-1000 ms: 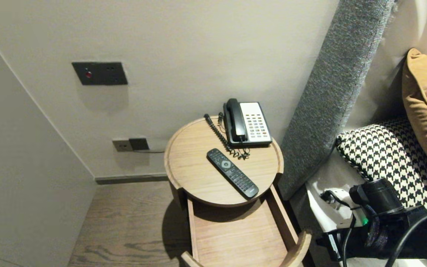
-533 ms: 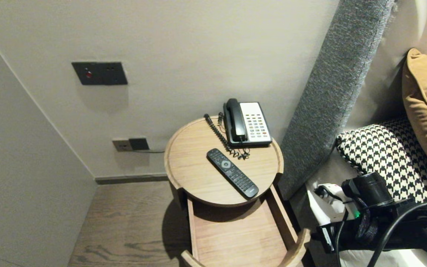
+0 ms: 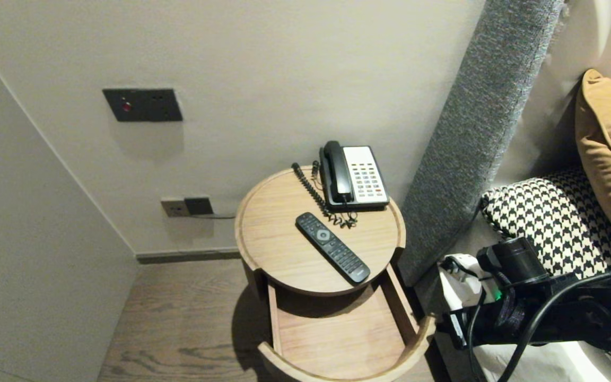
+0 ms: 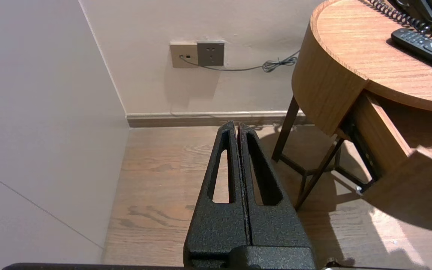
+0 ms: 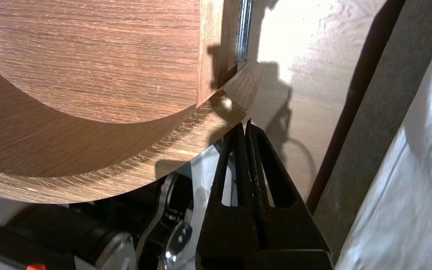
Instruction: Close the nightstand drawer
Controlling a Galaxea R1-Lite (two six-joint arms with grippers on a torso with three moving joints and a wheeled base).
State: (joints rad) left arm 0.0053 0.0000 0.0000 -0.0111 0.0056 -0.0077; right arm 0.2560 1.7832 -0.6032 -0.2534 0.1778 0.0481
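Note:
A round wooden bedside table (image 3: 279, 239) has its drawer (image 3: 337, 334) pulled out and bare inside. On the tabletop lie a black remote (image 3: 332, 246) and a corded phone (image 3: 353, 178). My right arm (image 3: 539, 313) reaches in from the lower right, beside the bed. In the right wrist view my right gripper (image 5: 246, 125) is shut, holding nothing, with its tips against the right end of the drawer's curved front (image 5: 126, 161). My left gripper (image 4: 237, 125) is shut and empty, parked over the wood floor left of the table.
A wall (image 3: 19, 239) closes in on the left. A socket (image 3: 186, 206) with a cable sits low on the back wall. The grey headboard (image 3: 475, 132), a houndstooth pillow (image 3: 560, 217) and a tan cushion (image 3: 610, 148) crowd the right side.
My right arm has moved left towards the table. The drawer has slid partway in, and its curved front now shows whole. The left arm is still.

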